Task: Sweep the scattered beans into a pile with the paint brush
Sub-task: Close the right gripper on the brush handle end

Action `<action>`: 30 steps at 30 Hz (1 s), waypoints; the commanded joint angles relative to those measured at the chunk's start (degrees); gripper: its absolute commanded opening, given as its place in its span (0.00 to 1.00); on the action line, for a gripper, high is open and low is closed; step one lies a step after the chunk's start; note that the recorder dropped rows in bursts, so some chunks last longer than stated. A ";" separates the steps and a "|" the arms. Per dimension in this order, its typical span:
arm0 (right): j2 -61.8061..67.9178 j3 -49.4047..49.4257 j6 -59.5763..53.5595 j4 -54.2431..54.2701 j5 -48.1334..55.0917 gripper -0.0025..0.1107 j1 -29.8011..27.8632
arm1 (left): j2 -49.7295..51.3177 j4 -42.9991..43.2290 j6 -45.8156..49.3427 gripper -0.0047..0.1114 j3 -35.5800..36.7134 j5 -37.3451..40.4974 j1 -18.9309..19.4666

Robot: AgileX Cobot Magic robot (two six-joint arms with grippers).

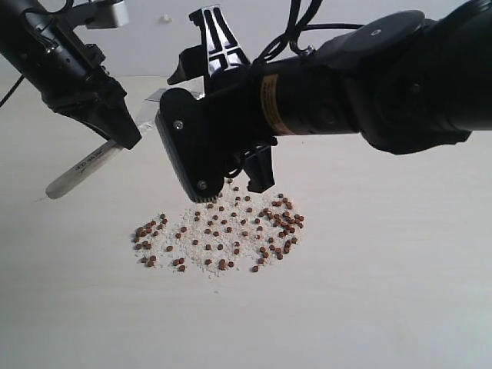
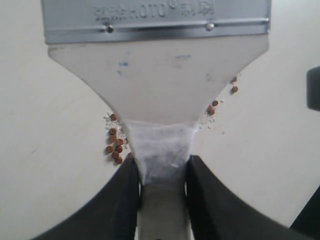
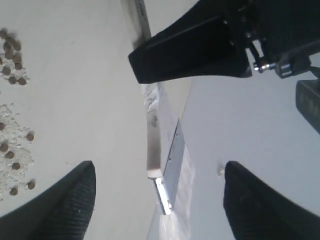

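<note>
1 pale tabletop (image 1: pixel 384 292) with 2 black arms over it. The right arm (image 1: pixel 384 84) is the bigger in frame and carries 1 yellow label (image 1: pixel 269 104), text too small to read. The left arm (image 1: pixel 54 54) sits at the upper left. 1 paint brush (image 2: pixel 160 65): the left gripper (image 2: pixel 162 165) is clamped on the narrow part of its handle, over a whitish wrap (image 2: pixel 162 147). The brush is up-left of the bean patch, handle end pointing down-left. I can't tell whether the bristles touch the table, since the right arm hides them. The metal band (image 2: pixel 155 20) is stamped "HOTO", with unreadable characters on both sides. There is also print on the handle, illegible. The right gripper (image 3: pixel 159 172) has its jaws spread wide and grips nothing; the brush lies beyond them. The beans (image 1: pixel 223 231) number well over 50, too many for an exact count. They form 1 loose oval patch mid-table, below the right gripper, mixed with whitish crumbs (image 1: pixel 196 231). 2 rivets (image 2: pixel 109 28) show on the band.
</note>
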 commanded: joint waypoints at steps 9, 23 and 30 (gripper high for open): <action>7.20 -2.13 -6.43 -0.26 2.23 0.57 -0.39 | -0.75 -4.74 -0.28 0.04 0.18 -0.07 -0.37; 8.60 -7.21 -4.68 -0.26 3.42 0.56 -0.39 | -0.75 -4.46 -0.28 0.04 0.18 -0.07 -3.39; 8.60 -7.21 -4.42 -0.26 3.11 0.53 -0.39 | -0.75 -5.67 -0.28 0.04 0.18 -0.07 -3.39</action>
